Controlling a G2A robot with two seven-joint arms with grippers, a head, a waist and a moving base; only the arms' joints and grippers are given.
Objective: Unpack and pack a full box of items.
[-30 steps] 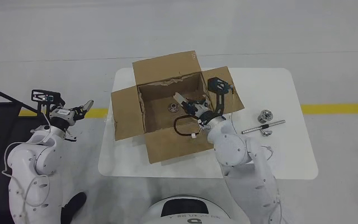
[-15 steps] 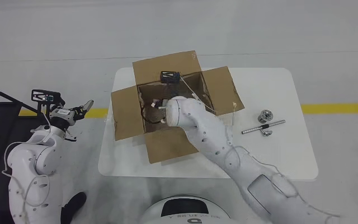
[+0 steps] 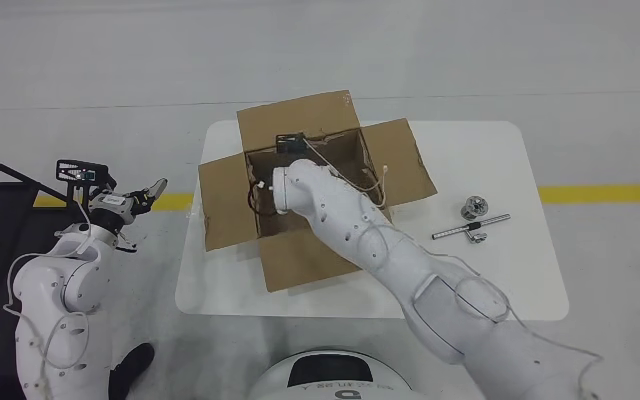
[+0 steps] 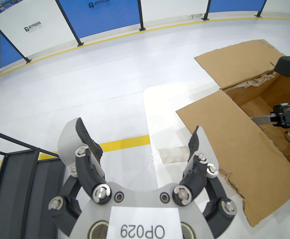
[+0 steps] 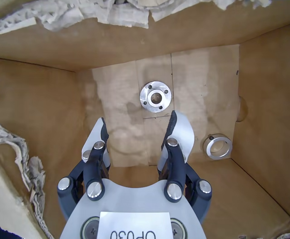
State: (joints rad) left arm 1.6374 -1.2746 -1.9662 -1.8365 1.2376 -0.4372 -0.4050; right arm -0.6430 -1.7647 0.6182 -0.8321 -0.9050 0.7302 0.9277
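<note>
The right claw (image 5: 137, 116) has swung into the left half of the box (image 3: 228, 200) at frame centre, open and empty over a flange (image 5: 155, 96) and ring (image 5: 217, 146) on its bottom — two pieces yet to unpack — while the left claw (image 4: 137, 124), open, stays off the white desk (image 3: 480, 270), above grey floor (image 3: 400, 50) with a yellow line (image 3: 590, 193).

Left claw (image 4: 137, 124), right claw (image 5: 137, 115) — code tags (image 4: 141, 230); wall panels (image 4: 52, 13) — logos (image 4: 32, 26).

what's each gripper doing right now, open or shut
Left gripper: open, holding nothing.
Right gripper: open, holding nothing, down inside the cardboard box.
</note>
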